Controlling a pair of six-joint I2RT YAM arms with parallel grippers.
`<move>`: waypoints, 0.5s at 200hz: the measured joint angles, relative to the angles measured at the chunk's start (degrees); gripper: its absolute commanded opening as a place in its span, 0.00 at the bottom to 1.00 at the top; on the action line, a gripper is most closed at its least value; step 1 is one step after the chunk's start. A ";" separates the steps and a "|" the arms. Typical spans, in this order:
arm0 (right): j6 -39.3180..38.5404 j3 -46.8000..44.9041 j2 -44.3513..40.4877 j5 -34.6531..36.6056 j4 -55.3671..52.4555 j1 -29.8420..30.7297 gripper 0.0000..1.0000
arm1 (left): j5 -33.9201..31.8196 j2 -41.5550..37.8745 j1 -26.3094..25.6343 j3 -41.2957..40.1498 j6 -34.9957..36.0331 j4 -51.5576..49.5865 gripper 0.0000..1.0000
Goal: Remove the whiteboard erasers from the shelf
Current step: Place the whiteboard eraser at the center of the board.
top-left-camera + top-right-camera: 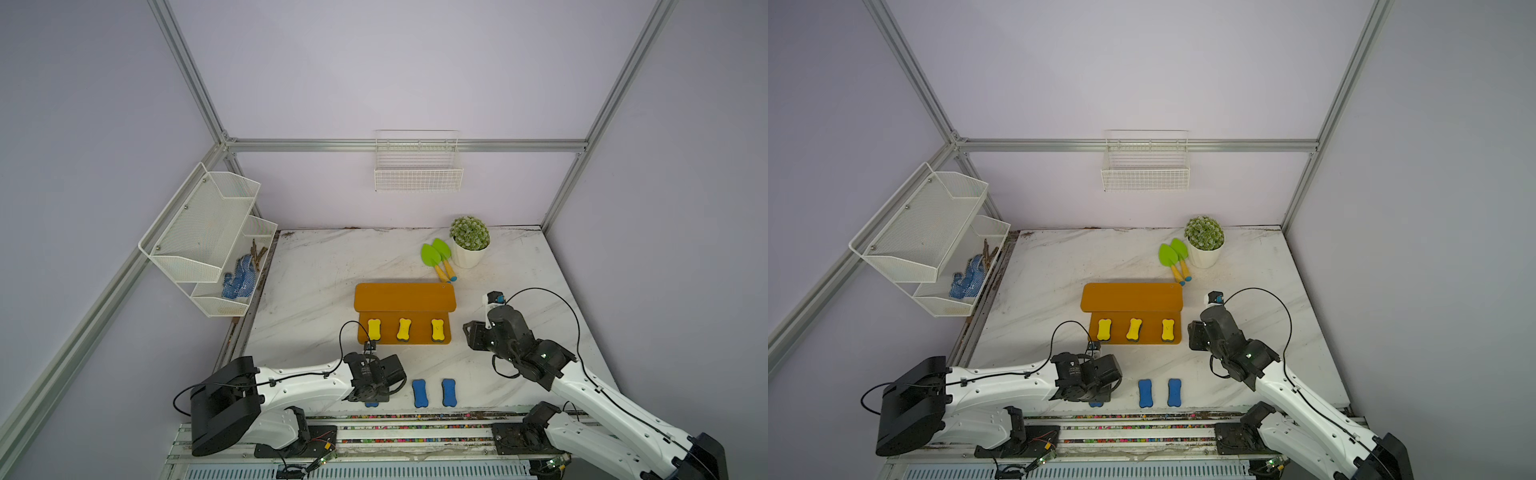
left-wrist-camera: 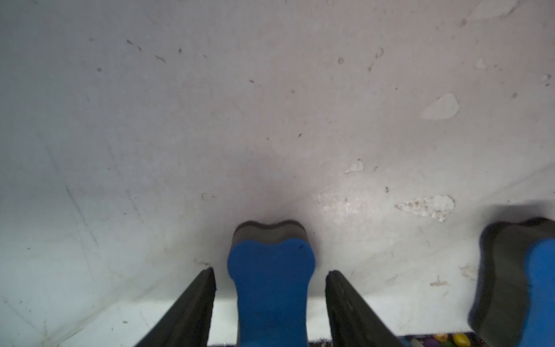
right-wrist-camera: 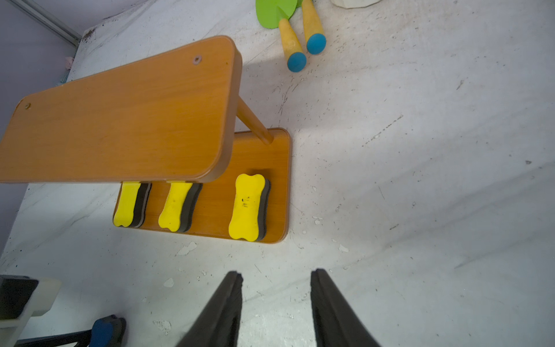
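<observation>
Between the parted fingers of the left end effector (image 2: 270, 270), touching neither, a blue bone-shaped foam whiteboard eraser (image 2: 271, 300) lies on the white marbled bench (image 1: 307, 291); two more blue erasers (image 1: 420, 393) (image 1: 449, 392) lie just right of it. Beyond, three yellow erasers (image 1: 404, 329) sit on the lower board of the orange-brown two-step shelf (image 1: 405, 297). Right of the shelf hovers the right end effector (image 3: 274, 273), open and empty

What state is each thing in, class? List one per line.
Left claw: open, astride a blue eraser lying on the table.
Right claw: open, empty.
Shelf: top board bare.
Yellow erasers: three, on its lower board.
Other blue erasers: two, flat on the table.
</observation>
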 measured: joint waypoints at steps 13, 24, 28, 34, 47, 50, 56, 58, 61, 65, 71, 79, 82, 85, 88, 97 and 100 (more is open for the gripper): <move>0.35 0.00 0.02 -0.11 0.00 0.17 0.43 | -0.70 -0.42 0.00 1.51 0.37 -1.33 0.69; 0.96 0.00 0.28 -0.04 0.00 0.52 0.43 | -1.73 -1.05 0.02 3.15 0.44 -2.82 0.70; 1.25 0.00 0.46 -0.09 0.00 0.68 0.43 | -2.27 -1.36 0.02 3.93 0.44 -3.50 0.70; 1.66 0.02 0.81 0.02 -0.02 1.05 0.43 | -3.06 -1.77 0.02 5.07 0.44 -4.46 0.71; 2.62 0.04 2.01 0.22 -0.02 2.34 0.43 | -5.11 -2.82 0.02 7.63 0.44 -6.49 0.70; 3.02 0.07 2.51 0.35 -0.02 2.84 0.43 | -5.60 -3.04 0.04 8.15 0.44 -6.88 0.70; 3.54 0.15 3.28 0.44 -0.07 3.61 0.43 | -6.67 -3.72 0.20 9.25 0.50 -7.82 0.70; 3.72 0.22 3.56 0.57 -0.07 3.93 0.43 | -6.88 -3.85 0.24 9.46 0.52 -8.00 0.70; 3.98 0.31 4.04 0.61 -0.09 4.39 0.43 | -7.34 -4.20 0.33 9.88 0.61 -8.31 0.70; 4.50 0.48 4.76 0.87 -0.09 5.09 0.43 | -7.80 -4.70 0.55 10.36 0.79 -8.72 0.70; 5.07 0.83 5.97 1.29 -0.09 6.21 0.43 | -8.59 -5.60 1.05 10.97 1.44 -9.38 0.70; 5.99 1.40 7.58 1.97 -0.04 7.58 0.43 | -9.33 -6.75 2.10 11.39 1.92 -10.01 0.70; 6.23 1.62 8.28 2.08 0.09 8.13 0.43 | -9.68 -7.23 2.64 11.50 2.19 -10.21 0.70; 6.54 1.84 8.87 2.36 0.15 8.66 0.43 | -9.84 -7.65 3.13 11.54 2.54 -10.40 0.70; 6.88 2.05 9.55 2.64 0.28 9.16 0.43 | -10.16 -8.13 3.69 11.58 2.84 -10.64 0.70; 7.76 2.49 11.45 3.67 1.05 10.80 0.43 | -10.80 -9.64 5.60 11.58 3.80 -11.26 0.70; 8.15 2.56 12.02 4.00 1.31 11.23 0.43 | -10.99 -10.12 6.14 11.58 4.15 -11.47 0.70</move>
